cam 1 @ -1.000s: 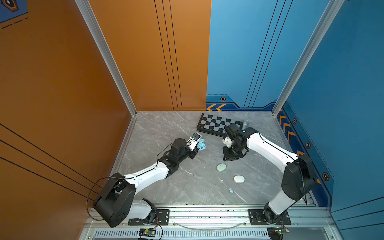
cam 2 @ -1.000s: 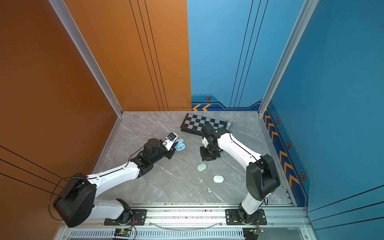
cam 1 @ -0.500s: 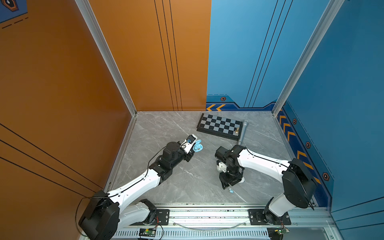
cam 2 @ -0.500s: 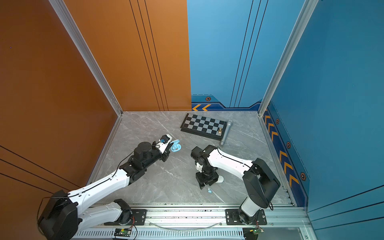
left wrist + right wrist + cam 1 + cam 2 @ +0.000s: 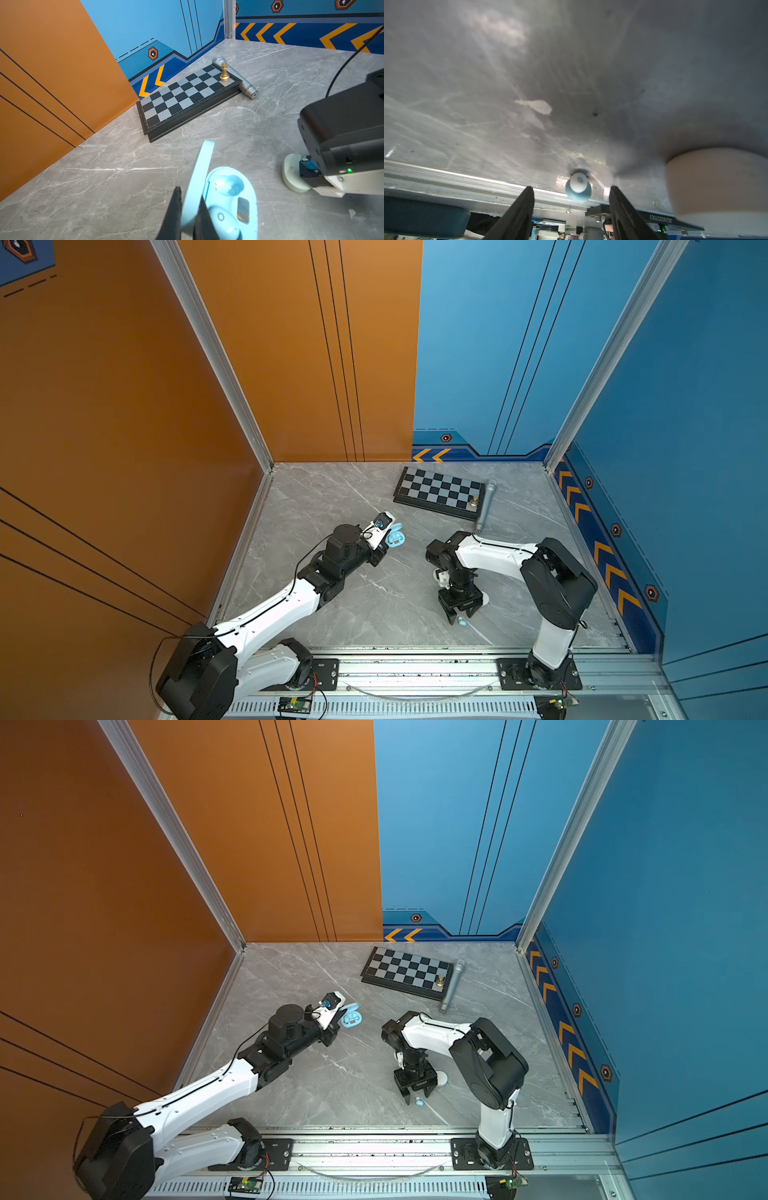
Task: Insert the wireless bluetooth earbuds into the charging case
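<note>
Near the table [image 5: 374, 489]'s front edge, straddling a loose light blue earbud [image 5: 578, 188] with right jaws spread, gripping nothing. Farther back, pinching the open charging case [image 5: 226, 172] by its lid [image 5: 199, 176] with left jaws clenched, 1 seated earbud [image 5: 223, 223] inside, 1 socket [image 5: 229, 185] bare. Could squirt the rounded bud over the edge by closing off-centre; could tip the case by tugging its lid.

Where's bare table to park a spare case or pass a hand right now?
Free: the back-left corner of the grey marble table, between the orange wall and the black-and-silver chessboard; also the strip between the right arm and the blue wall. Crowded: the open right gripper, the light blue earbud at its tips and a white pill-shaped case beside it.
</note>
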